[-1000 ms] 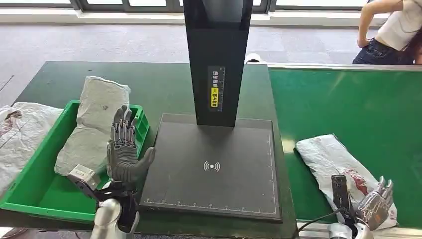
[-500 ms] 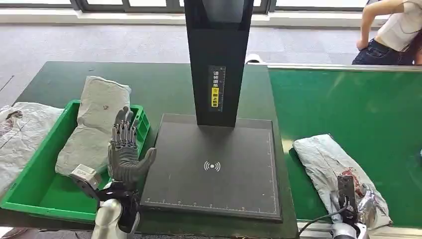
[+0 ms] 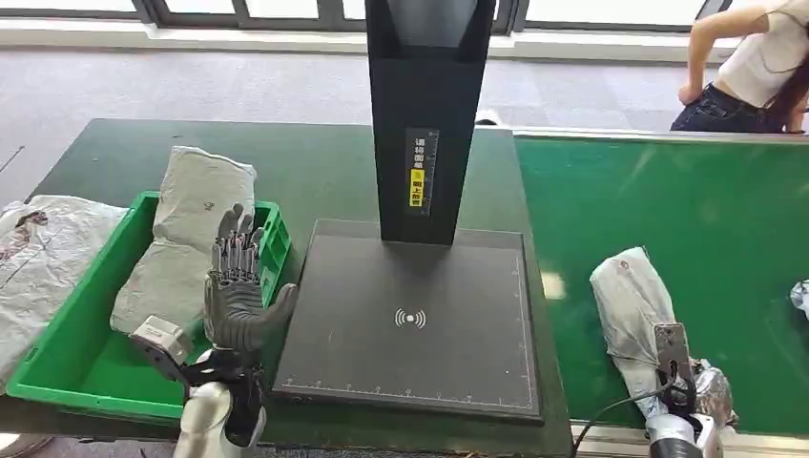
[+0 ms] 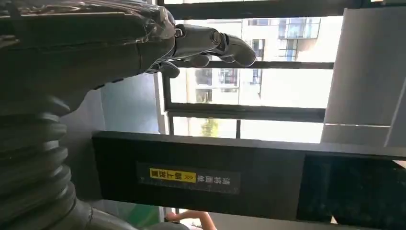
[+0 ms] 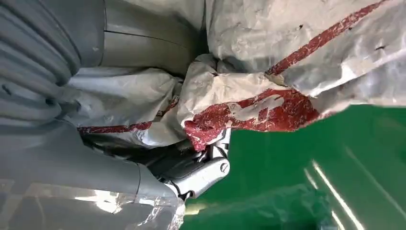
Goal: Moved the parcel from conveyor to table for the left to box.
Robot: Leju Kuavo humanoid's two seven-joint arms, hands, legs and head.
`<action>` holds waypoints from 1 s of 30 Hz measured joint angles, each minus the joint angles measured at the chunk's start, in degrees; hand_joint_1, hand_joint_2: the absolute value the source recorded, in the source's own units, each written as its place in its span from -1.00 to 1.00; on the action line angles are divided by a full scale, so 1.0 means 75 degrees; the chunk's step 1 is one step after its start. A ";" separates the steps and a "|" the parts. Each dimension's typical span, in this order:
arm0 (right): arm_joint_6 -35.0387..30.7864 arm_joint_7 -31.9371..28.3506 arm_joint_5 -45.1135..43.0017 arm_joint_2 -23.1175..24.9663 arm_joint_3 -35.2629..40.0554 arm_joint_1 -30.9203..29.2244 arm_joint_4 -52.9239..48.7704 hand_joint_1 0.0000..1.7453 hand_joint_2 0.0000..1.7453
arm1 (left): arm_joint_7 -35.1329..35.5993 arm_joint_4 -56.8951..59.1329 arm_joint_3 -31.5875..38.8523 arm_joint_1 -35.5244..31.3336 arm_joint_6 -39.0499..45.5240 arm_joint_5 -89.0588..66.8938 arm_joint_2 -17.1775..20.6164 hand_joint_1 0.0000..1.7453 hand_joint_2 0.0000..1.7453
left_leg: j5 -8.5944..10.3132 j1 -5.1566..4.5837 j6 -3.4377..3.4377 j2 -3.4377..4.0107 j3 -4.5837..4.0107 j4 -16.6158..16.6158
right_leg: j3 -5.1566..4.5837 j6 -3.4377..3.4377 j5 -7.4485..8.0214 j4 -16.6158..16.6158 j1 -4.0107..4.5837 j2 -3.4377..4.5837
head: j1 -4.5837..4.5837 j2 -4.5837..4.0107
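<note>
One parcel, lower right of the head view, on the green conveyor. Our right hand grips its near end, film bunched in the fingers. We judge it soft, light, slippery: hold a thick fold. Left hand spread, holding nothing.

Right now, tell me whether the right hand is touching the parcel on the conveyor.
Touching. In the right wrist view, the right hand has its fingers pressed into the crumpled grey parcel, the wrap bunched around them.
</note>
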 measured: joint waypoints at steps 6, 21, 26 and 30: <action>-0.1165 -0.2102 -0.1696 0.0408 0.0000 0.0436 -0.0706 1.00 1.00 | 0.0000 -0.0061 0.0047 0.0124 0.0000 -0.0181 -0.0023 -1.00 1.00 | 0.0003 -0.0006 0.0002 -0.0019 -0.0016 -0.0002 | -0.0014 0.0005 0.0001 0.0001 -0.0006 -0.0017 | 0.0000 0.0000; -0.1394 -0.3974 -0.3501 0.2134 0.2886 0.2069 -0.5404 1.00 1.00 | 0.0000 0.0114 0.0058 0.0095 0.0000 -0.0064 -0.0038 -1.00 1.00 | 0.0005 -0.0006 -0.0018 -0.0015 -0.0025 -0.0039 | -0.0046 -0.0021 -0.0016 0.0005 -0.0006 -0.0014 | -0.0003 0.0000; -0.1243 -0.3977 -0.3487 0.2226 0.4449 0.2336 -0.6402 1.00 1.00 | 0.0000 0.0230 0.0061 0.0081 -0.0009 -0.0017 -0.0038 -1.00 1.00 | -0.0002 -0.0007 -0.0030 0.0041 -0.0022 -0.0040 | -0.0071 -0.0025 -0.0012 0.0008 -0.0008 0.0037 | -0.0003 0.0000; -0.1243 -0.3968 -0.3498 0.2294 0.4885 0.2436 -0.6706 1.00 1.00 | 0.0000 0.0265 0.0061 0.0079 -0.0009 -0.0009 -0.0038 -1.00 1.00 | 0.0000 -0.0007 -0.0028 0.0010 -0.0031 -0.0040 | -0.0067 -0.0025 -0.0014 0.0008 -0.0007 0.0009 | -0.0003 0.0000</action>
